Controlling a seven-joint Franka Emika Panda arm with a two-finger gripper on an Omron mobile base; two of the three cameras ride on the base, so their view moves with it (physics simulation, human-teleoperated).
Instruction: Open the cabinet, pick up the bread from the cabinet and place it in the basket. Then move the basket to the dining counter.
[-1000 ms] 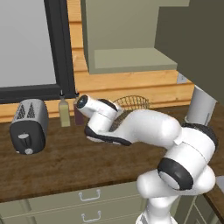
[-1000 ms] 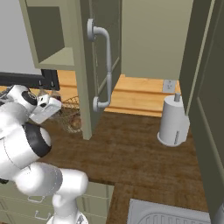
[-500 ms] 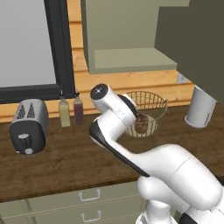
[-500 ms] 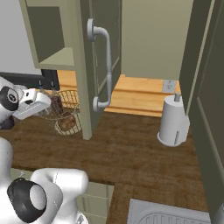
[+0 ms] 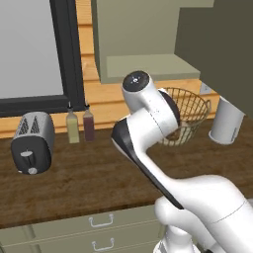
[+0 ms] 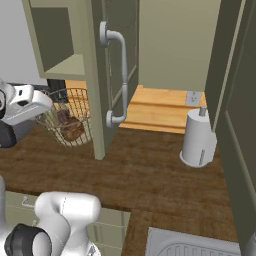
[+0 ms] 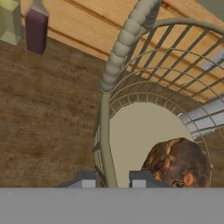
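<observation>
One dark loaf, the bread (image 7: pixel 178 162), lies inside the basket (image 7: pixel 131 70) held above the wood counter (image 5: pixel 74 173). We see our gripper (image 7: pixel 113 177) closed narrowly on the basket's rim, one finger each side of the wire wall. The cabinet (image 6: pixel 97 75) door hangs open just beside the basket. Two bottles (image 5: pixel 80 124) and a toaster (image 5: pixel 30 143) stand near the window.
</observation>
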